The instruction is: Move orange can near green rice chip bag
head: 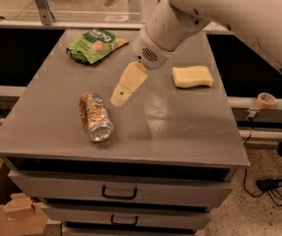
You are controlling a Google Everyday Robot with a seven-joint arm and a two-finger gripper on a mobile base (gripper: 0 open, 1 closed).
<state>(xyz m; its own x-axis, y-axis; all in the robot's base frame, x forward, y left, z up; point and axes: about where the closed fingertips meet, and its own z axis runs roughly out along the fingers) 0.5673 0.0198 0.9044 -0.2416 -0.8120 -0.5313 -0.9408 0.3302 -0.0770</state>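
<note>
The orange can point(95, 116) lies on its side on the grey table point(180, 132), left of centre, its silver end facing the front edge. The green rice chip bag point(95, 45) lies flat at the table's back left, well apart from the can. My gripper point(118, 100) hangs from the white arm point(189, 14), pointing down and to the left. Its tip is just right of the can's far end and a little above the tabletop, holding nothing that I can see.
A pale yellow sponge point(192, 76) lies on the right part of the table. A roll of tape point(267, 100) sits on a ledge at the right. Drawers point(118, 193) are below the tabletop, and a cardboard box point(8, 210) stands on the floor at the left.
</note>
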